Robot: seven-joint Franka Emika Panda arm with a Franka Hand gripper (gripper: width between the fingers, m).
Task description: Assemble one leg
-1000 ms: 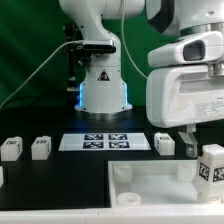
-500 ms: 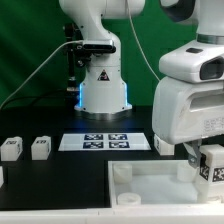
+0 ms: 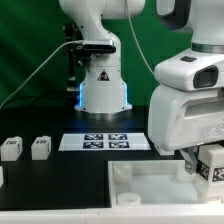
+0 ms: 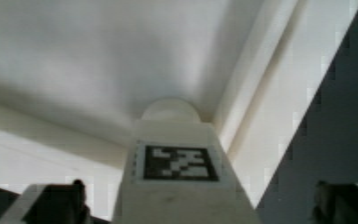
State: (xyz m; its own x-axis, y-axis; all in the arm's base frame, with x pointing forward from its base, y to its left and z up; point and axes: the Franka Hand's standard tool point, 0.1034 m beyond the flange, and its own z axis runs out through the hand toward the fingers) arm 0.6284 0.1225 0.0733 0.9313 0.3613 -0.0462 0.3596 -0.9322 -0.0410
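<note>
The leg point(image 3: 214, 166), a small white block with a black-and-white tag, stands upright on the large white panel point(image 3: 150, 182) at the exterior view's right edge. My gripper point(image 3: 205, 170) is lowered over it, and the leg's top shows just below the big white hand. In the wrist view the leg point(image 4: 181, 165) rises between my two dark fingers point(image 4: 55, 203), with a gap showing on each side. The gripper point(image 4: 197, 208) is open around the leg, and the white panel point(image 4: 87, 70) fills the background.
Two more legs point(image 3: 10, 148) point(image 3: 41, 148) stand at the exterior view's left, and another is cut off by the left edge point(image 3: 2, 175). The marker board point(image 3: 105, 141) lies in front of the robot base point(image 3: 102, 92). A round socket point(image 3: 124, 171) shows at the panel's near corner.
The gripper has come down over the leg. The leg has stayed where it stood on the panel.
</note>
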